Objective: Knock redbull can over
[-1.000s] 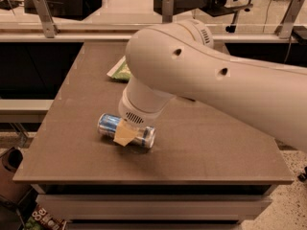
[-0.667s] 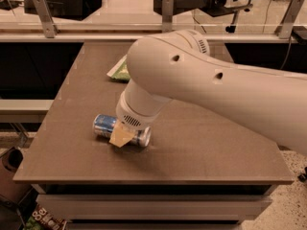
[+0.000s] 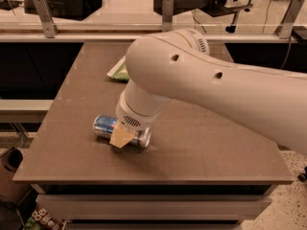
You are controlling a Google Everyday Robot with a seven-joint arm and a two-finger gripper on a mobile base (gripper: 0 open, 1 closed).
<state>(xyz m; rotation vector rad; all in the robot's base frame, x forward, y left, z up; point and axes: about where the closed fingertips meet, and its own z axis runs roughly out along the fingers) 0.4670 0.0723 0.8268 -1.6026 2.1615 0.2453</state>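
The redbull can (image 3: 104,126) is a slim silver-and-blue can. It lies on its side on the brown table (image 3: 201,147), left of centre, with one end pointing left. My gripper (image 3: 122,136) reaches down from the big white arm (image 3: 201,80) and sits right on the can's middle. One tan fingertip (image 3: 121,137) shows in front of the can. The arm hides the rest of the gripper.
A green snack bag (image 3: 118,71) lies at the back of the table, partly hidden by the arm. A glass partition with metal posts (image 3: 167,8) runs behind the table. The table's front edge is near the can. A dark bin (image 3: 10,161) stands on the floor at left.
The lying can has shifted a little to the left on the table, and the gripper has moved left with it, staying over it.
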